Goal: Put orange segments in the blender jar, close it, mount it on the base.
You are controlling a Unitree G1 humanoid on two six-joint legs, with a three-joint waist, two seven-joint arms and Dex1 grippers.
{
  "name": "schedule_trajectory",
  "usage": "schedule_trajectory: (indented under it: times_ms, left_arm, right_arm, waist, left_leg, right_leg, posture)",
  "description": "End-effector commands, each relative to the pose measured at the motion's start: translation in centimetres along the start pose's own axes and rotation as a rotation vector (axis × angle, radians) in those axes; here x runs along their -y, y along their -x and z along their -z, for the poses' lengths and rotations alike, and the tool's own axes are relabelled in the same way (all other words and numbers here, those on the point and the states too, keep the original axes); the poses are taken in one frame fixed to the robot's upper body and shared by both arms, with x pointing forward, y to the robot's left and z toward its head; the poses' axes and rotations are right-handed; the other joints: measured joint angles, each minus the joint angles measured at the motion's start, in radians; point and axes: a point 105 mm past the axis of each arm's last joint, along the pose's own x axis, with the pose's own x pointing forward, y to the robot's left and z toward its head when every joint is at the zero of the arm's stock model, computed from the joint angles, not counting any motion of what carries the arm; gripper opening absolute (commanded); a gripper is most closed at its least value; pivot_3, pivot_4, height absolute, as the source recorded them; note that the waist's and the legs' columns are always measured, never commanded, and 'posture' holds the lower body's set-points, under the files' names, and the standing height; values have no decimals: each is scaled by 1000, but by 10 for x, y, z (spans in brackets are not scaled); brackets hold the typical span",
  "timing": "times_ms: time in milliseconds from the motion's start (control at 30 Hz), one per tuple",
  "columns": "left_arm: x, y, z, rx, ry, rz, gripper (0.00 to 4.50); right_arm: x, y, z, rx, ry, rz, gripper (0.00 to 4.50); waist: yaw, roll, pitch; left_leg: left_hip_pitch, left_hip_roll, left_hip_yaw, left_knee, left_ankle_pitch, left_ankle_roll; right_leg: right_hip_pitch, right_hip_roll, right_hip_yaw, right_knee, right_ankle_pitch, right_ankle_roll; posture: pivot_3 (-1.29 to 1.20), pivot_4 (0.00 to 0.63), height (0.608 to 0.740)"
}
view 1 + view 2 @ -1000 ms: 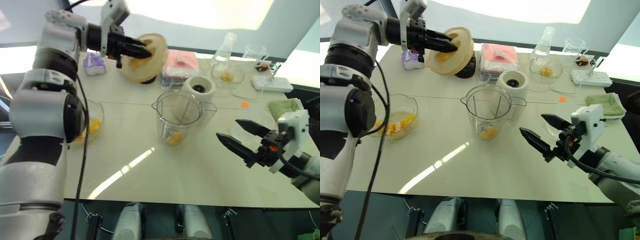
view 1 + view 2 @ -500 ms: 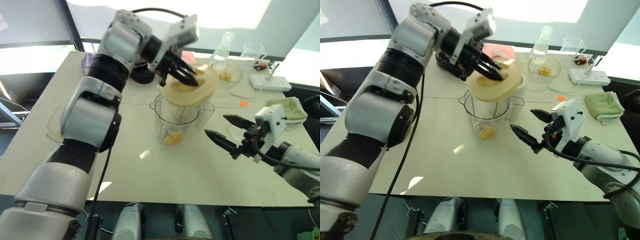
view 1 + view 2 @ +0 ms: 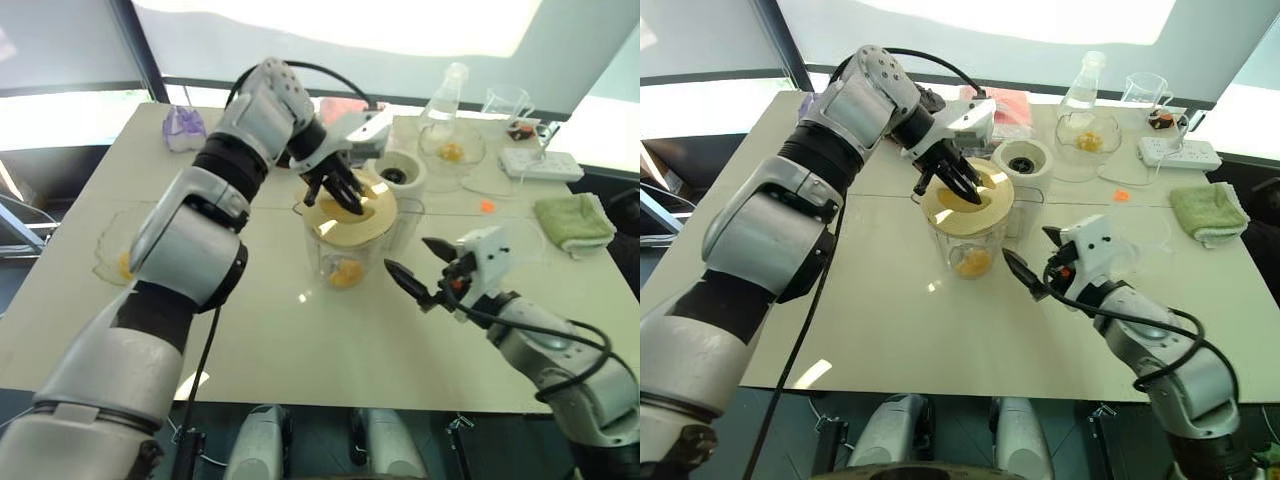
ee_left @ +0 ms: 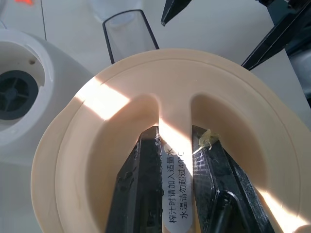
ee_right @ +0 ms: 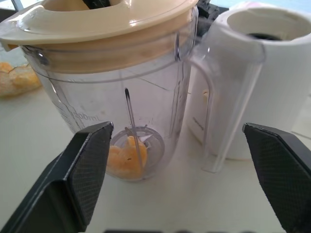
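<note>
1. Jar (image 3: 345, 250) stands upright near table (image 3: 250, 340) centre; handle (image 5: 226, 116) faces the base.
2. Lid (image 3: 967, 195) sits on the jar's rim, slightly tilted; cannot tell if fully seated.
3. Left gripper (image 3: 958, 186) comes in from 11 o'clock, pointing down; its fingers (image 4: 138, 194) are pressed against either side of the lid's central ridge, pinching it.
4. Segments (image 5: 124, 155) lie at the jar's bottom, around the blade hub.
5. Base (image 3: 397, 173) stands upright just beside the jar at 1 o'clock, dark socket up.
6. Right gripper (image 3: 418, 272) at the jar's 4 o'clock, held level, fingers spread wide, apart from the jar, holding nothing.
7. Bowl (image 3: 115, 262) with more orange pieces at the table's 9 o'clock edge.
8. Flask (image 3: 447, 95) and second bowl (image 3: 452, 150) with orange pieces at 1 o'clock, behind the base.
9. Green cloth (image 3: 572, 220) at 3 o'clock; power strip (image 3: 540, 162) beyond it.
</note>
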Motion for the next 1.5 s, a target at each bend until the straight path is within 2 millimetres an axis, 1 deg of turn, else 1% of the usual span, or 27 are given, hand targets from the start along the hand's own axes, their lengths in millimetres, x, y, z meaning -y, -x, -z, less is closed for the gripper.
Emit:
schedule_trajectory:
  times_ms: [33,133,200,300,400,533,600,700,800,833,867,933,1033,1067,1133,1233,1333,1500]
  left_arm:
    - [0,1,-4,-22,-53,2,257]
    - [2,-3,0,-23,-53,13,257]
    - [2,-3,2,-18,-55,16,257]
    - [3,-4,2,-4,-67,21,257]
    - [4,-3,2,2,-71,25,257]
    - [5,-3,2,4,-75,31,257]
    - [6,-4,3,7,-77,35,257]
    - [7,-4,4,10,-71,41,257]
    - [9,-5,7,9,-67,47,257]
    - [9,-5,7,8,-67,49,257]
    - [9,-6,8,7,-66,50,257]
    - [10,-5,8,8,-65,53,257]
    - [11,-5,8,10,-64,55,257]
    - [11,-5,9,11,-62,56,257]
    - [12,-5,10,12,-56,57,257]
    - [12,-4,12,16,-25,53,257]
    - [11,-4,15,11,26,46,257]
    - [6,-9,24,-35,119,-17,257]
  right_arm:
    - [6,-15,-2,49,46,50,4500]
    - [11,-29,4,57,77,77,4500]
    - [19,-38,8,57,105,111,4500]
    - [29,-45,9,65,142,156,4500]
    - [34,-48,5,94,157,182,4500]
    - [33,-45,2,100,168,166,4500]
    - [39,-43,1,113,163,193,4500]
    - [43,-49,4,122,124,204,4500]
    - [42,-55,2,153,93,197,4500]
    - [40,-56,1,161,93,192,3962]
    - [39,-57,-1,171,92,186,3643]
    - [35,-57,-5,187,94,171,2715]
    - [33,-57,-6,190,100,159,1059]
    - [33,-57,-7,189,103,157,857]
    - [32,-56,-8,184,112,157,887]
    - [28,-51,-13,185,98,169,887]
    - [26,-45,-13,155,90,194,887]
    - [27,-37,-15,124,29,296,887]
  waist:
    - [0,0,0]
    - [-2,0,0]
    - [-5,0,0]
    - [-7,1,-1]
    - [-6,1,-1]
    - [-3,1,-1]
    - [-3,1,-1]
    - [-4,1,-1]
    - [-5,1,-1]
    - [-6,1,-1]
    - [-6,1,-1]
    - [-7,1,-1]
    - [-3,2,-1]
    - [-3,2,-1]
    - [-3,2,-1]
    - [-3,2,-1]
    - [-2,2,-1]
    - [-2,2,-1]
  left_leg:
    - [0,0,0,0,0,0]
    - [0,0,0,0,0,0]
    - [1,0,0,0,0,0]
    - [2,0,0,0,0,0]
    - [2,0,0,0,0,0]
    - [2,0,0,0,0,0]
    - [2,0,0,0,0,0]
    - [2,0,0,0,0,0]
    - [2,0,0,0,0,0]
    - [2,0,0,0,0,0]
    - [2,0,0,0,0,0]
    - [2,0,0,0,0,0]
    - [2,0,0,0,0,0]
    - [2,0,0,0,0,0]
    - [2,0,0,0,0,0]
    - [2,0,0,0,0,0]
    - [2,0,0,0,0,0]
    - [2,0,-1,0,0,0]
  right_leg:
    - [0,0,0,0,0,0]
    - [0,0,0,1,0,0]
    - [0,0,0,1,0,0]
    - [0,0,0,4,0,0]
    - [-2,0,0,9,0,1]
    - [-2,1,-1,11,1,3]
    - [-2,1,0,10,1,2]
    - [-2,0,0,10,1,2]
    - [-2,1,0,11,1,2]
    - [-2,1,0,11,1,2]
    - [-2,1,0,11,1,2]
    - [-2,1,0,11,1,3]
    - [-2,0,0,11,1,3]
    - [-2,0,0,11,1,3]
    - [-2,0,0,10,1,3]
    - [-2,0,0,10,1,3]
    - [-2,0,0,10,1,3]
    - [-2,0,0,10,1,2]
  posture:
    - [0,150,740]
    - [0,150,740]
    - [0,150,740]
    - [0,150,740]
    - [0,150,740]
    - [0,150,740]
    - [0,150,740]
    - [0,150,740]
    - [0,150,740]
    - [0,150,740]
    - [0,150,740]
    - [0,150,740]
    - [0,150,740]
    - [0,150,740]
    - [0,150,740]
    - [0,150,740]
    - [0,150,740]
    - [0,150,740]
